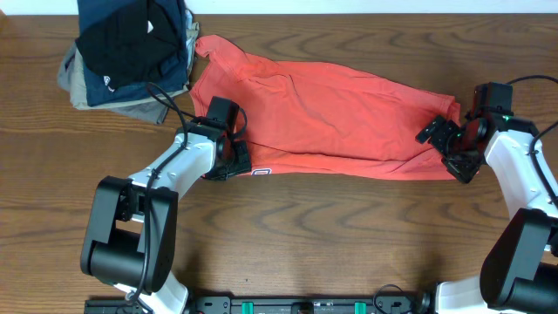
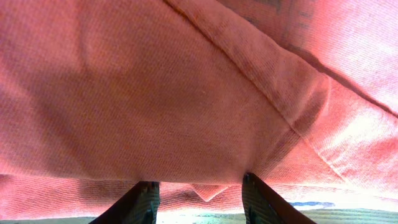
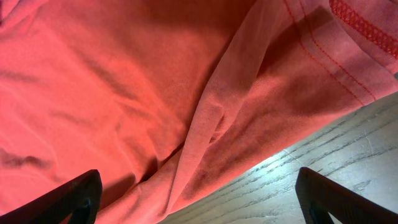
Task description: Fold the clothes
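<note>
The clothes, a salmon-red T-shirt (image 1: 331, 113), lie as a long band across the middle of the table, with a scrap of lettering peeking out at the front edge. My left gripper (image 1: 228, 148) is at the shirt's front left corner. In the left wrist view, cloth (image 2: 186, 93) fills the frame and drapes over the fingertips of this gripper (image 2: 200, 183); its fingers (image 2: 140, 202) stand part-way apart, and any grip is hidden. My right gripper (image 1: 446, 141) is at the shirt's right end. It stands wide open (image 3: 199, 186) over a fold of the shirt (image 3: 124, 81) and bare wood.
A stack of folded black, navy and grey garments (image 1: 131, 52) sits at the back left, touching the shirt's collar end. The wooden table (image 1: 349, 235) shows bare in front of the shirt and under my right gripper (image 3: 323, 155).
</note>
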